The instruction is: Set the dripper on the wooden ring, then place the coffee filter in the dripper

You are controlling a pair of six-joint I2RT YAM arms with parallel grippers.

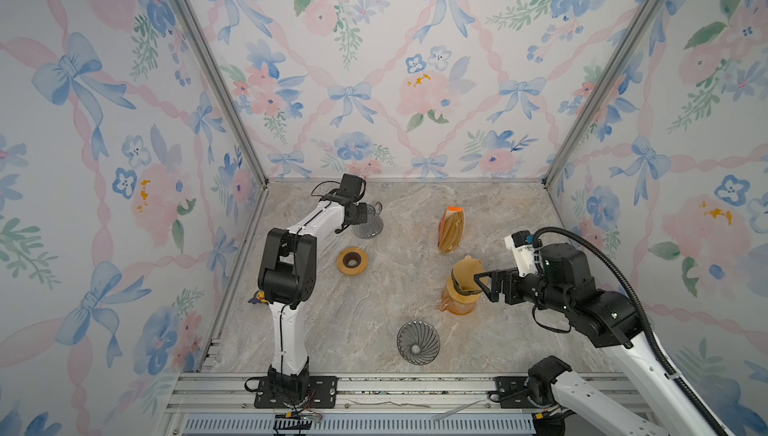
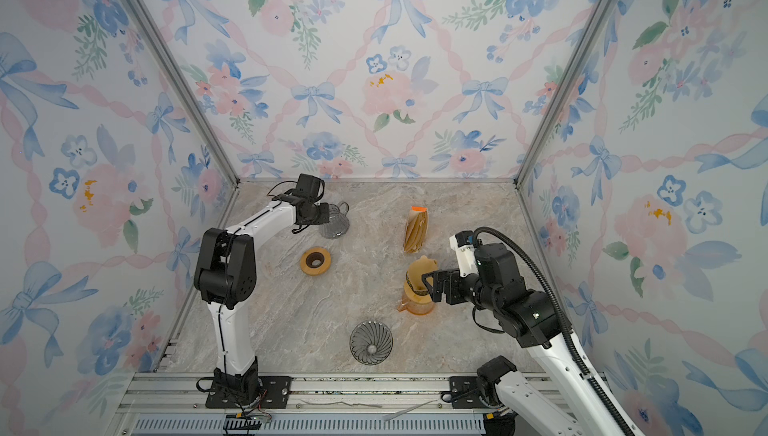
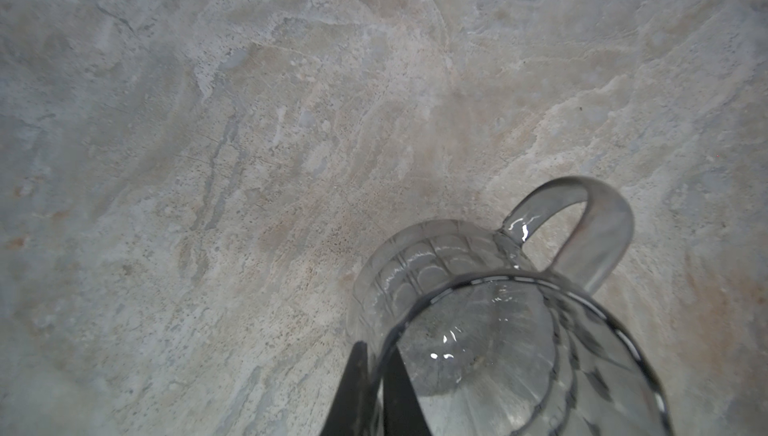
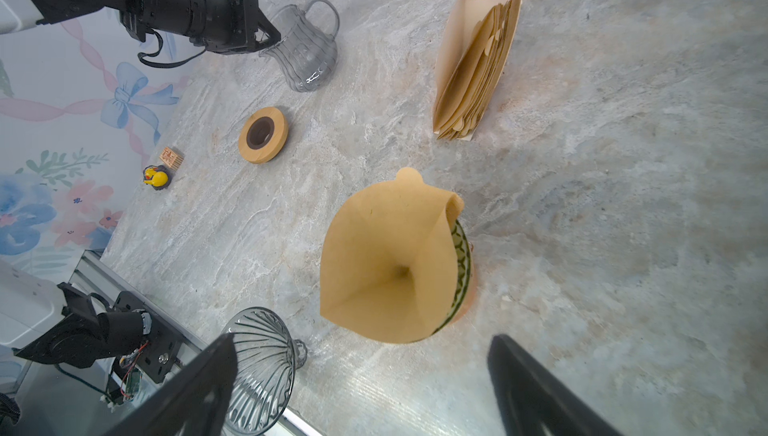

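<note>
Left hand (image 4: 270, 38) clamps jug (image 4: 309, 53); one glass dripper (image 4: 262, 363), one opened filter (image 4: 382, 263).

The surface (image 1: 374, 296) looks like matt, veined stone in grey-beige. At its 11 o'clock the pitcher (image 4: 307, 51) is smoky ribbed glass with glossy glints. At 6 o'clock the dripper (image 1: 418, 342) looks like the same fluted clear glass. The ring (image 1: 351, 261) at 9 o'clock is a roll of tan tape. The coffee filter (image 4: 386, 263) is matt brown paper, set in a translucent orange jug (image 1: 457, 307).

Floral bow-print walls (image 1: 374, 59), marbled stone tabletop (image 1: 395, 213)
</note>
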